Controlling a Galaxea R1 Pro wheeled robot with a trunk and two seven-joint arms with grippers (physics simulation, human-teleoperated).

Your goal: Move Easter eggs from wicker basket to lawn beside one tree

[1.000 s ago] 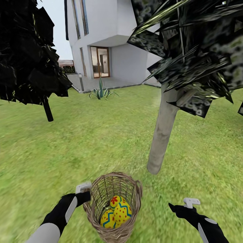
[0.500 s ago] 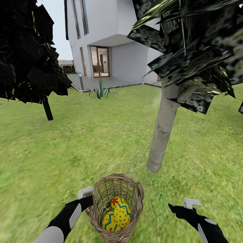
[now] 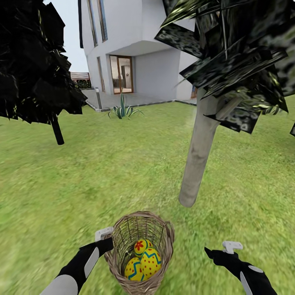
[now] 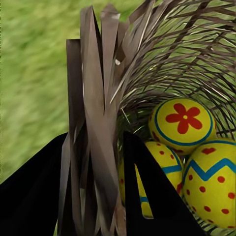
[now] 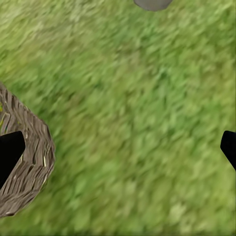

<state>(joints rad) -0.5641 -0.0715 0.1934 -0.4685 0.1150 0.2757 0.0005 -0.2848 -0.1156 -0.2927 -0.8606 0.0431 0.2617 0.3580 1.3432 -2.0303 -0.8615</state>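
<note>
Wicker basket (image 3: 139, 250) above the lawn (image 3: 102, 172) holds three eggs (image 3: 142, 259), near one pale tree (image 3: 199, 155). Left pincer (image 4: 105, 191) clamps its rim; right pincer (image 5: 118, 147) is spread apart.

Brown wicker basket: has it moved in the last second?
Yes, slightly. The round brown wicker basket, gripped by the left gripper, has drawn back towards the robot: the grass gap to the pale grey tree trunk's base is wider.

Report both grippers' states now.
Left gripper: shut on the basket wall.
Right gripper: open, empty, over the grass.
</note>
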